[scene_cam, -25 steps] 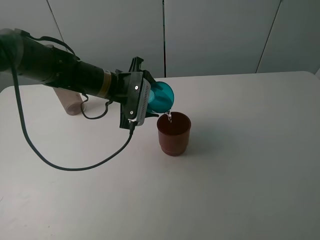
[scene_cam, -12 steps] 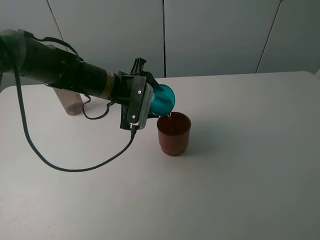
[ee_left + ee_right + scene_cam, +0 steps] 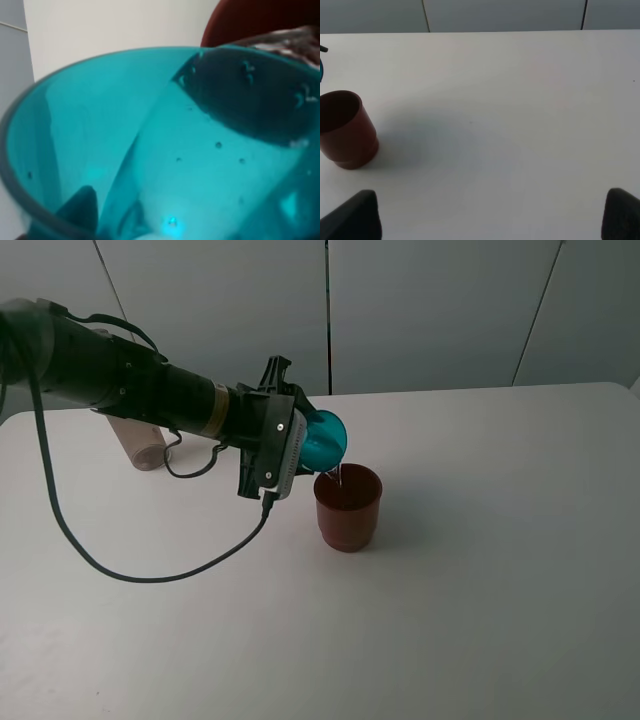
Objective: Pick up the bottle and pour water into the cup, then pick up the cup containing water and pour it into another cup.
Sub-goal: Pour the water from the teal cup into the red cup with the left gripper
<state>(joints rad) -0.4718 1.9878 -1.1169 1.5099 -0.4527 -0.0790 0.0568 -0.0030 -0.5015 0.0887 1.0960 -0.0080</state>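
My left gripper is shut on the cup, a teal tumbler tipped on its side with its mouth just above the rim of another cup, dark red and upright. A thin thread of water falls from the teal lip into it. In the left wrist view the cup fills the picture, with water inside and the red cup beyond. The bottle stands behind the left arm, mostly hidden. My right gripper is open and holds nothing, well away from the red cup.
A black cable loops from the left arm onto the white table. A grey panelled wall stands behind the table's far edge.
The left gripper has turned a little further, tipping the cup slightly more over the red cup. Water keeps trickling.
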